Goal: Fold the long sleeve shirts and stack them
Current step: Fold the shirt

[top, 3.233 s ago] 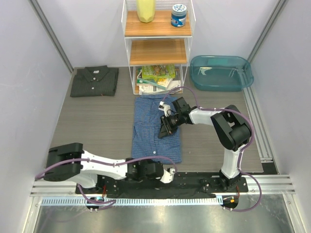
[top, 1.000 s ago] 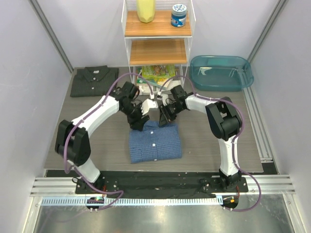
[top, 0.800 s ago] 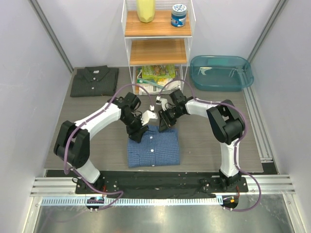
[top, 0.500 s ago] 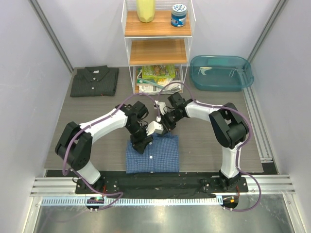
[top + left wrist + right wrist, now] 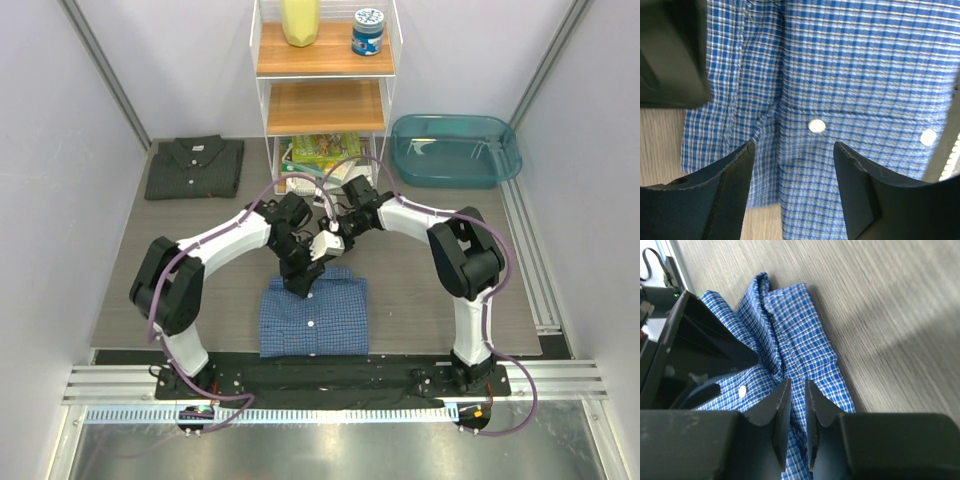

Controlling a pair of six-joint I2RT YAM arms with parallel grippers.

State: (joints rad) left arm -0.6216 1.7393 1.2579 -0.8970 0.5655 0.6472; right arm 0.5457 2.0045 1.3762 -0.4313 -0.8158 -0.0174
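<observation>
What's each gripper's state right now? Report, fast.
Left gripper: open, jaws apart over the blue shirt, holding nothing.
Right gripper: nearly closed, only a slit between the jaws, holding nothing.

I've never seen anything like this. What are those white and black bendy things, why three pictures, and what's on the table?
Those are two robot arms bolted at the near edge of the table. One picture looks down from above; the other two come from cameras on each wrist. A folded blue checked shirt lies on the table, a folded dark grey shirt at the far left, a teal tub at the far right. The left hand hangs open over the blue shirt, holding nothing. The fingers of the right hand are nearly together; whether they pinch cloth, I cannot tell.
</observation>
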